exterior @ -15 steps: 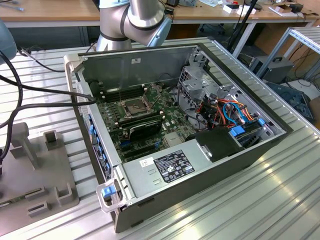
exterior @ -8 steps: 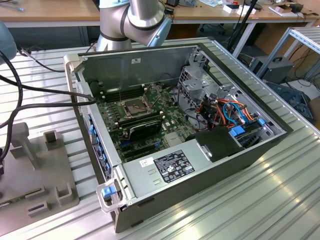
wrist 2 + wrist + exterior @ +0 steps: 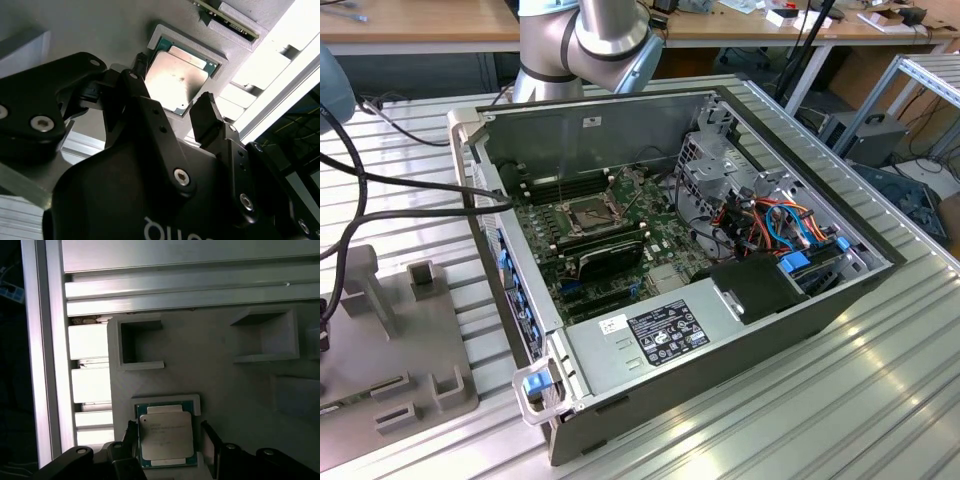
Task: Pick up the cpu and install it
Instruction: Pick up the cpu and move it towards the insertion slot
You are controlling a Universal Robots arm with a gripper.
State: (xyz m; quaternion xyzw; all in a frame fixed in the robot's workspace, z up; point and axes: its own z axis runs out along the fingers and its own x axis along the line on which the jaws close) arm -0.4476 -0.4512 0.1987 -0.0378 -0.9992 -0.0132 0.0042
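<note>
Gripper low over grey fixture tray, jaws part open, nothing held; tray's square pocket fixes pick position; cpu lies flat inside, metal top up, between jaws, edges free for side grasp

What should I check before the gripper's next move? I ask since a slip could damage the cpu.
1. The cpu lies flat in its recess in the grey holder: ok.
2. The gripper sits over the cpu with one finger on each side: ok.
3. Jaws open, not clamped on the cpu: ok.
4. Holder surface beside the recess free of loose parts: ok.
5. The socket in the computer case open to receive a chip: cannot tell.
</note>
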